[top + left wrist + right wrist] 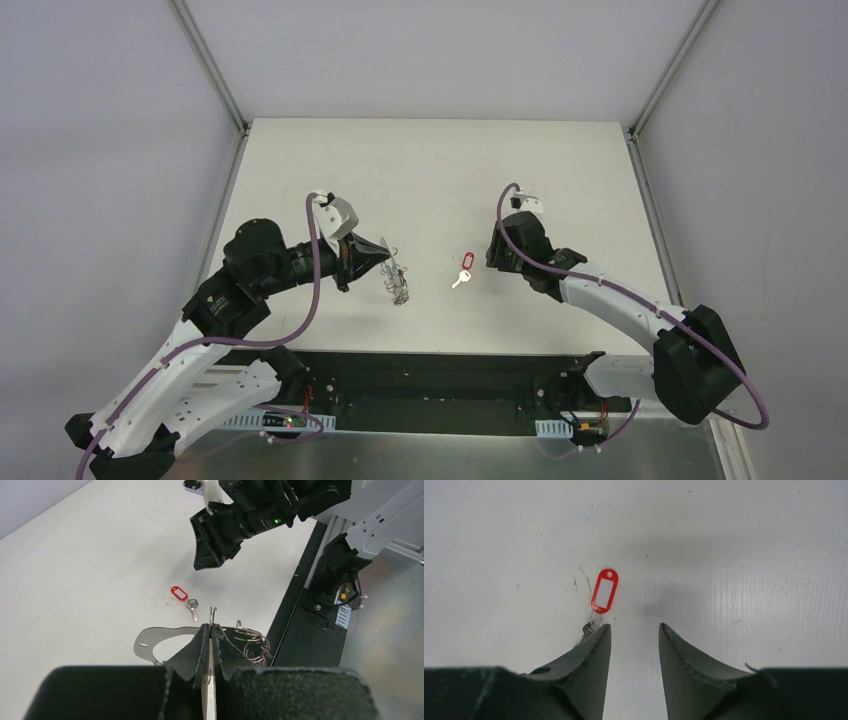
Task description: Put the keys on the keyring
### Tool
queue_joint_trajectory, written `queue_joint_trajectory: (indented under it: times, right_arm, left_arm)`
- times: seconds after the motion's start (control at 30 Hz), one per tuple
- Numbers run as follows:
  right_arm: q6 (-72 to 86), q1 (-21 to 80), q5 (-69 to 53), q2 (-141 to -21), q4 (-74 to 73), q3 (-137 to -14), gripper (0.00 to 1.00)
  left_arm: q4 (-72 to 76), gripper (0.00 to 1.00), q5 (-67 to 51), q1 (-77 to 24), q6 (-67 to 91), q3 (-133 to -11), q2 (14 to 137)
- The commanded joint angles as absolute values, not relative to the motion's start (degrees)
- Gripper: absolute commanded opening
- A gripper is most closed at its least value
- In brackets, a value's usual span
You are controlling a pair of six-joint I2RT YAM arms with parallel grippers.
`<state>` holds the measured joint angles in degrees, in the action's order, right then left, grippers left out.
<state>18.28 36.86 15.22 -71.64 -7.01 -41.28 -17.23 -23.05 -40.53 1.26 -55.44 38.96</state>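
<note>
A small silver key (458, 281) with a red plastic tag (467, 262) lies flat on the white table, right of centre. My left gripper (385, 262) is shut on the keyring (397, 278), a bundle of thin silvery wire loops, and holds it well above the table. In the left wrist view the loops (255, 642) hang right of the closed fingertips (210, 627); the red tag (179, 593) lies beyond. My right gripper (495, 255) is open and empty just over the table. In its wrist view (634, 626) the red tag (604, 591) is ahead-left and the key (589, 628) is half hidden by the left finger. No blue keys show.
A flat silvery metal piece (145, 642) with a large cutout shows under my left fingers. The black base rail (430, 385) runs along the near table edge. Grey walls and metal posts (210, 65) bound the table.
</note>
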Motion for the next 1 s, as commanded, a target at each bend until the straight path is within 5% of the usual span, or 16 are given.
queue_joint_trajectory:
  times: [0.0,0.97]
  right_arm:
    - [19.49,37.23,15.8,-70.97,-8.87,-42.27,0.43]
    - [33.33,41.97,9.74,-90.6,-12.6,-53.94,0.47]
  left_arm:
    - [-14.77,0.0,-23.7,-40.72,0.7,-55.55,38.34]
    - [-14.77,0.0,-24.1,-40.69,0.83,-55.33,37.29]
